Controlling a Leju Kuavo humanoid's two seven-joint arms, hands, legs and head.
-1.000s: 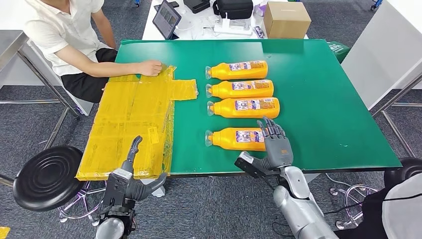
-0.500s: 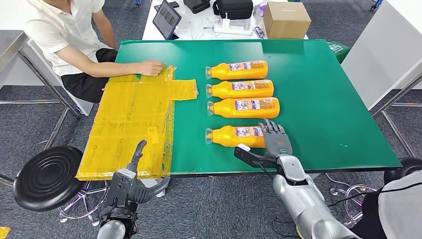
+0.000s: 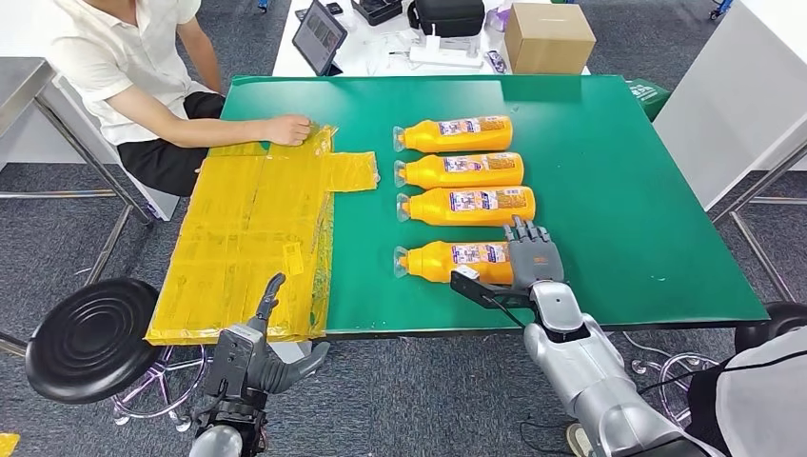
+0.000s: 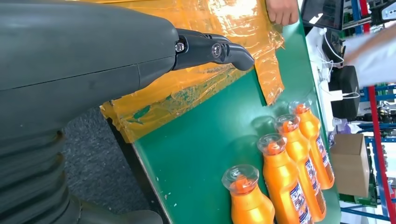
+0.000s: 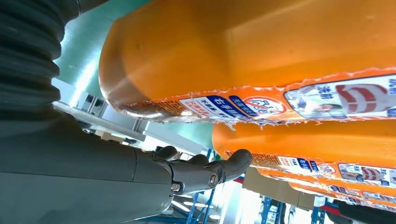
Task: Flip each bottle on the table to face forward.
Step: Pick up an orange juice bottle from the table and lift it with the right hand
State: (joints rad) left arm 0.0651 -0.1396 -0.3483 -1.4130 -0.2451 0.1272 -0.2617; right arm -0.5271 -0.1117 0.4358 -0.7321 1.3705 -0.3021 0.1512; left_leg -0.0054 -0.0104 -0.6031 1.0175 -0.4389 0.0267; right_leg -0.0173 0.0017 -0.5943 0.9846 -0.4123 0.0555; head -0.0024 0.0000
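right hand (image 3: pixel 534 262) at nearest bottle (image 3: pixel 449 261)

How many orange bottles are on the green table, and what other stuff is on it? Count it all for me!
Orange bottles: 4 (lying at and)
Yellow plastic sheet: 1
Robot hands: 2 (right hand by the nearest bottle, left hand above the table edge)
Person's hand resting on the sheet: 1
Total: 8

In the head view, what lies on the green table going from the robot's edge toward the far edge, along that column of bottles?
Robot's silver right hand beside the nearest orange plastic bottle → second orange bottle → third orange bottle → farthest orange bottle.
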